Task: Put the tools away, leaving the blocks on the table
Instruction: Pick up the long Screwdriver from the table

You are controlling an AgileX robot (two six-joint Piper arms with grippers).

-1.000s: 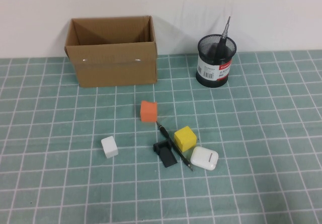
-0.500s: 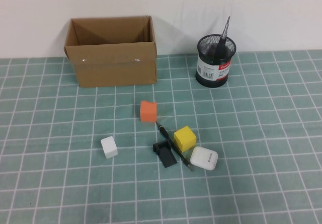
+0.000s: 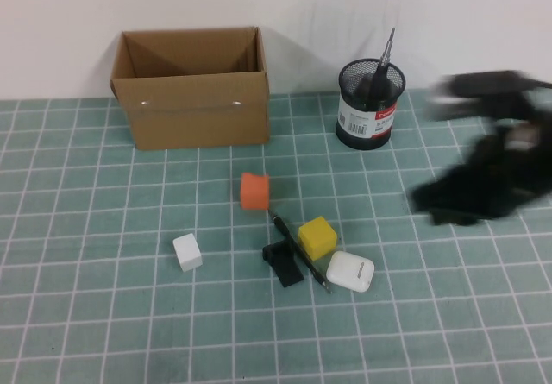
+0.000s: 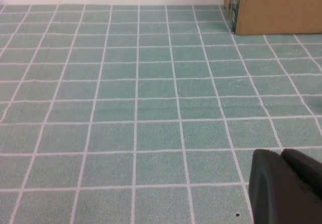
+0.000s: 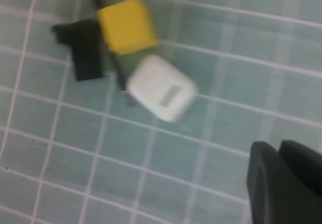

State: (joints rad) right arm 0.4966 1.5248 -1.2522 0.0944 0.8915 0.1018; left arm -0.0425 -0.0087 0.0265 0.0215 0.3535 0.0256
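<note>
1. the table (image 3: 103,315) carries a cardboard box (image 3: 191,86) at the back.
2. right gripper (image 3: 431,201) is a blur over the right side, arm stretched inward; its jaws are shut.
3. left gripper (image 4: 287,186) sits low over bare mat; its jaws are shut too.
4. screwdriver (image 3: 385,60) stands in the mesh cup (image 3: 369,105).
5. pen tool (image 3: 297,250) lies between yellow block (image 3: 317,237) and black clip (image 3: 283,261).

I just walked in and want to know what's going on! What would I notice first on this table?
First you'd spot the blurry black right arm with its right gripper sweeping in over the right side of the teal-green gridded table. Next comes the little cluster at the middle: an orange cube, a yellow cube, a white cube and a thin black pen-like tool. The left gripper hovers over bare mat.
</note>
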